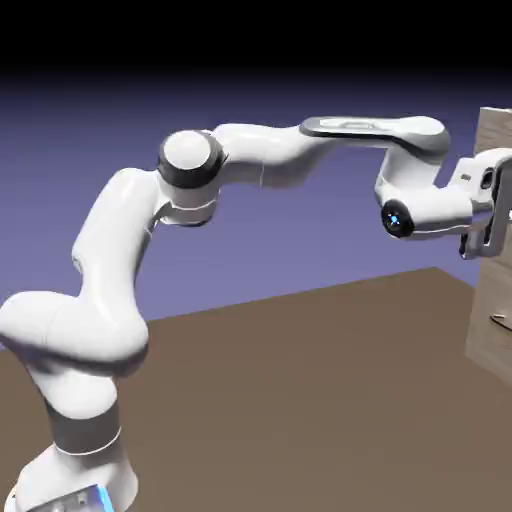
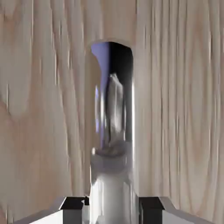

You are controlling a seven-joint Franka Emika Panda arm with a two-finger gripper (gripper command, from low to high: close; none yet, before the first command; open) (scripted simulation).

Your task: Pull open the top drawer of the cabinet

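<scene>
The cabinet [image 1: 486, 335] of pale wood grain stands at the exterior view's right edge. My gripper [image 1: 500, 212] is pressed up to its top drawer [image 1: 493, 135]. In the hand view the drawer's wood front [image 2: 43, 109] fills the picture. A shiny silvery handle [image 2: 113, 131] runs up the middle of it. The handle sits between my two grey fingertips [image 2: 72, 204], and my gripper [image 2: 111, 205] is shut on it. The drawer front looks flush with the cabinet.
A small silvery handle [image 1: 500, 320] shows on a lower panel of the cabinet. The brown floor [image 1: 300, 400] stretches from the robot's base to the cabinet. The arm spans the picture from lower left to upper right.
</scene>
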